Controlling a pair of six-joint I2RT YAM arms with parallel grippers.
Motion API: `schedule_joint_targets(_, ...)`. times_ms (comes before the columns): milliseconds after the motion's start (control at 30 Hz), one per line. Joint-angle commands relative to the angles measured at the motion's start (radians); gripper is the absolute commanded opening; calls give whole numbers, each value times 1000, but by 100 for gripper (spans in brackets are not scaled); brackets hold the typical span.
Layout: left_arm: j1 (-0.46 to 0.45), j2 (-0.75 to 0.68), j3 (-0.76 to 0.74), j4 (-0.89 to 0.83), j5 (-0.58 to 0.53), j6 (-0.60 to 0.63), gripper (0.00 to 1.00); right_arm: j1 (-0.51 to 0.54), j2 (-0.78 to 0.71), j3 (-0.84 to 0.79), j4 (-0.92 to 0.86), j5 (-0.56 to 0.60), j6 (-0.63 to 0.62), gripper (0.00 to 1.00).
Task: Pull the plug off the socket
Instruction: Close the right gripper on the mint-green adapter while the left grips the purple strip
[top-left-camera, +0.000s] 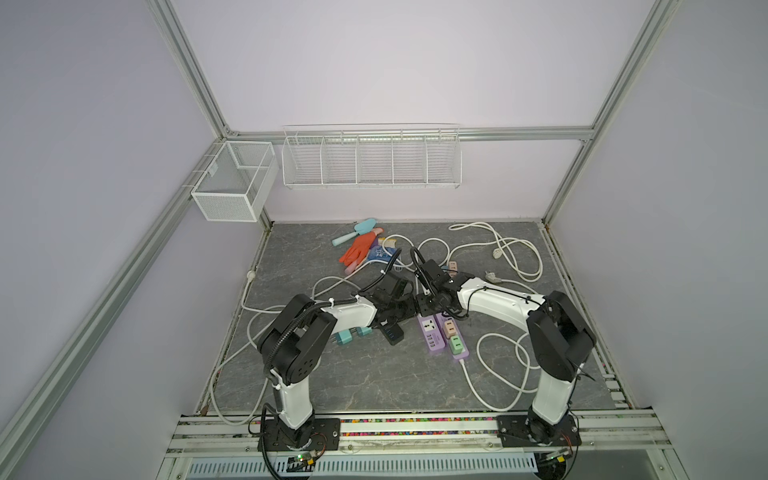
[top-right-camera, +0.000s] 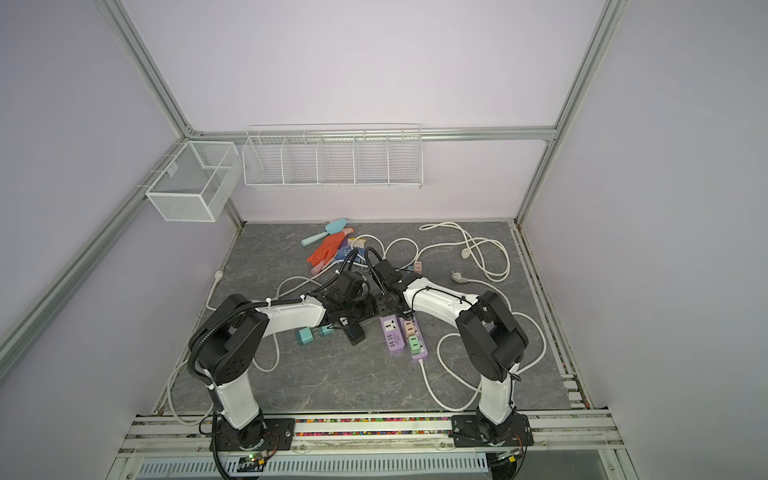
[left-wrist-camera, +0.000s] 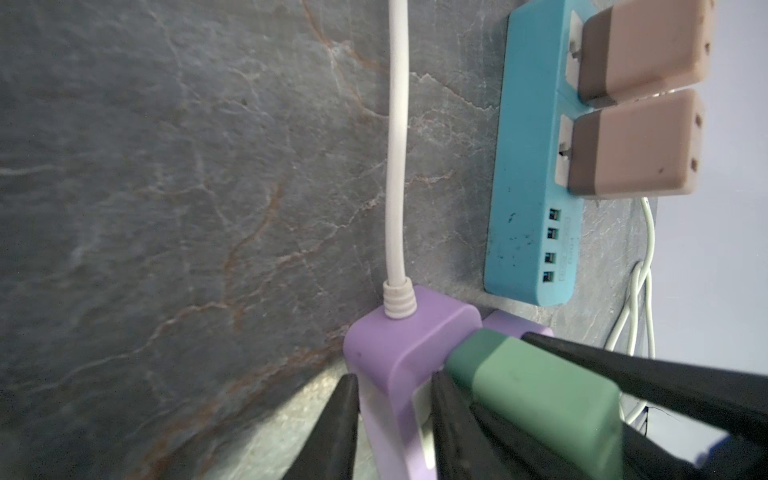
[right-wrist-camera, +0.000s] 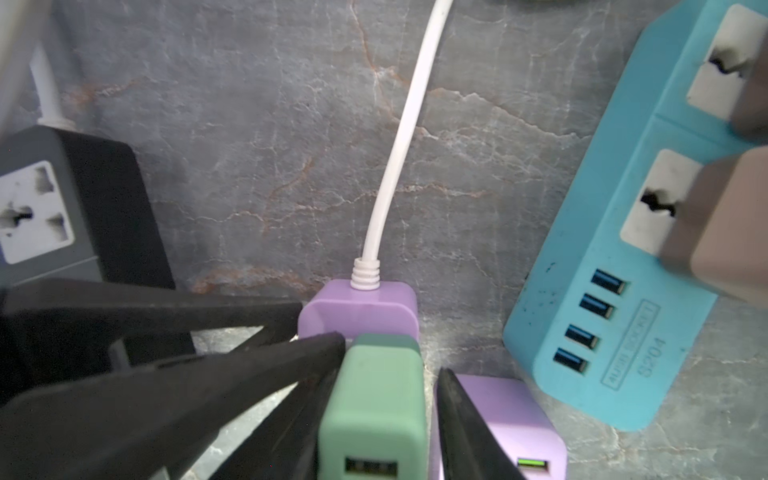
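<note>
Grey marbled tabletop (top-left-camera: 374, 386) seen from above, with two black-and-white arms reaching in from the near edge to meet at its middle. Toward the left, a pair of teal adapters (top-left-camera: 345, 336) lying loose, with a black power strip (top-left-camera: 392, 333) just right of them.

At centre, the left hand (left-wrist-camera: 395, 399) clamped on the cord end of a purple power strip (left-wrist-camera: 399, 332), one finger against its side, the other on its top face by the plug's base. Green plug (left-wrist-camera: 536, 399) standing upright in the socket nearest the cord, fully seated, between the two hands. White cord (left-wrist-camera: 397, 166) leading away from the strip toward the far side.

Right hand (right-wrist-camera: 390, 374) set close around the green plug, one finger on its side, the other just beside it with a sliver showing between. Impossible to tell whether fully clamped.

Just right of that, a second purple strip (right-wrist-camera: 507, 419). Farther right and toward the far side, a blue power strip (right-wrist-camera: 602, 291) carrying two pink adapters (left-wrist-camera: 636, 145).
</note>
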Motion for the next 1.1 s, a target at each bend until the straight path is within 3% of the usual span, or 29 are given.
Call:
schedule_joint_targets(0,-6,12,-20,-54,-38,23,30,-7,26,20,-12,-15,-10,40)
schedule_joint_targets(567,-27,8,-73,-75,-85,9,28,-7,0,20,-39,17,-30,26)
schedule_joint_targets(700,-27,20,-92,-77,-80,-5,28,-2,-2,6,-6,-51,-7,23)
schedule_joint_targets(900,-30,19,-113,-102,-110,-8,27,-8,-24,2,-23,25,-18,22)
schedule_joint_targets(1067,-31,25,-120,-111,-118,3,27,-12,-35,-1,-15,7,-19,22)
